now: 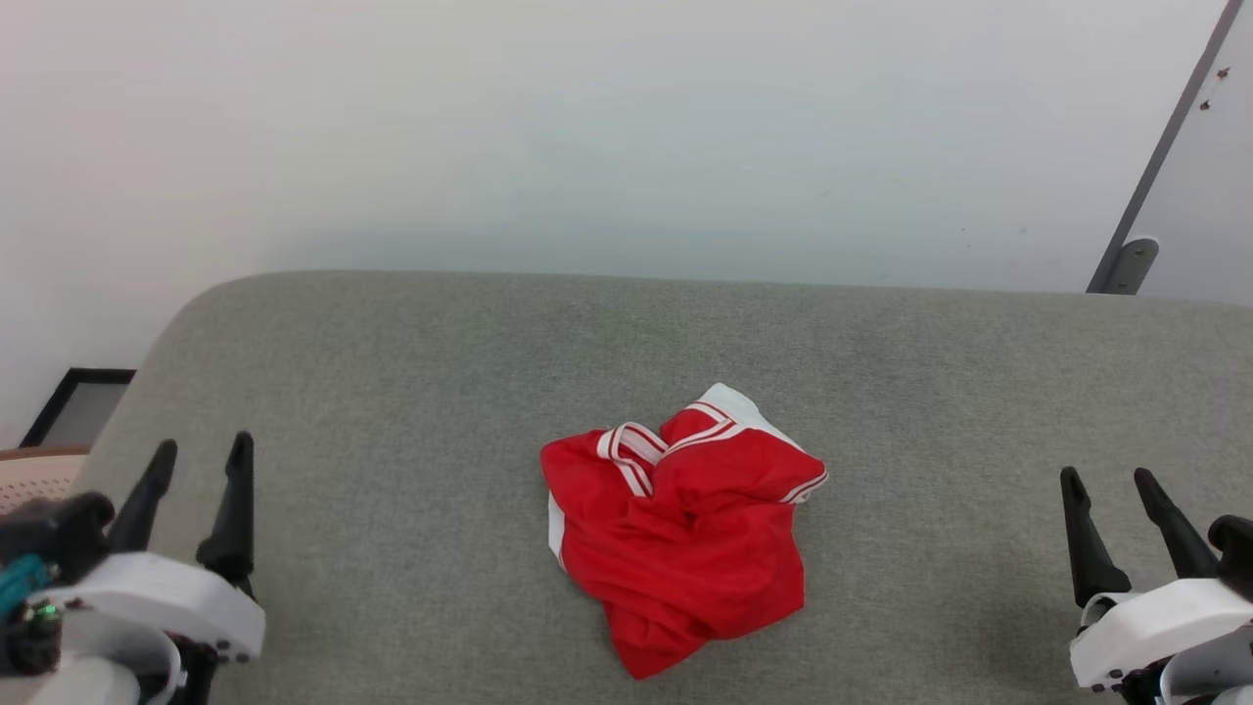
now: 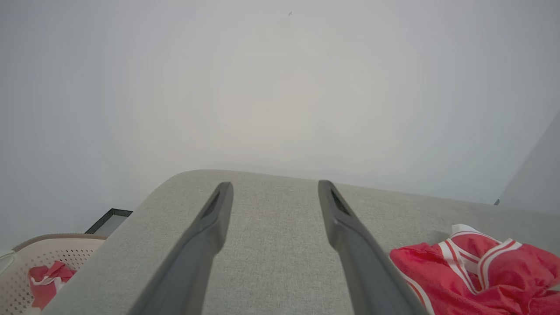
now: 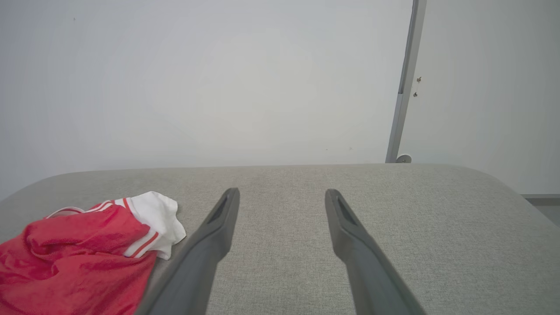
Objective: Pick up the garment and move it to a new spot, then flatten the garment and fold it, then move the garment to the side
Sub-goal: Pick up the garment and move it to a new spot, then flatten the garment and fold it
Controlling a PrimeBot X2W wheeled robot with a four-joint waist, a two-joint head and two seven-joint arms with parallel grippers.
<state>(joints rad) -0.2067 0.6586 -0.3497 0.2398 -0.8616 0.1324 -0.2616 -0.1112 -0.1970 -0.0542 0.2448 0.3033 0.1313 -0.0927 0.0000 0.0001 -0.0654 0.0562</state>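
A: Surface: one grey fabric pad (image 1: 392, 392) with rounded corners. Pale wall (image 1: 587, 147) behind it. One grey post (image 1: 1155, 166) at 2 o'clock in the head view.

B: Containers?

A: One. A beige perforated basket (image 2: 26, 262), off the pad's edge at 8 o'clock in the left wrist view. Contents: one small red-and-white cloth (image 2: 48, 280), bunched up inside.

B: And the garment (image 1: 685, 529)?

A: One, crumpled in a heap on the pad. It sits mid-frame in the head view, a touch toward 6 o'clock. Red body, with white striped trim showing on top and a white sleeve end at its 12 o'clock.

B: Claws?

A: Two, with four dark fingers in all. The left gripper (image 1: 204, 443) is at 8 o'clock and the right gripper (image 1: 1109, 475) at 4 o'clock. Both are released, fingers spread and nothing between them. Each is over the pad, well apart from the garment, which lies between them.
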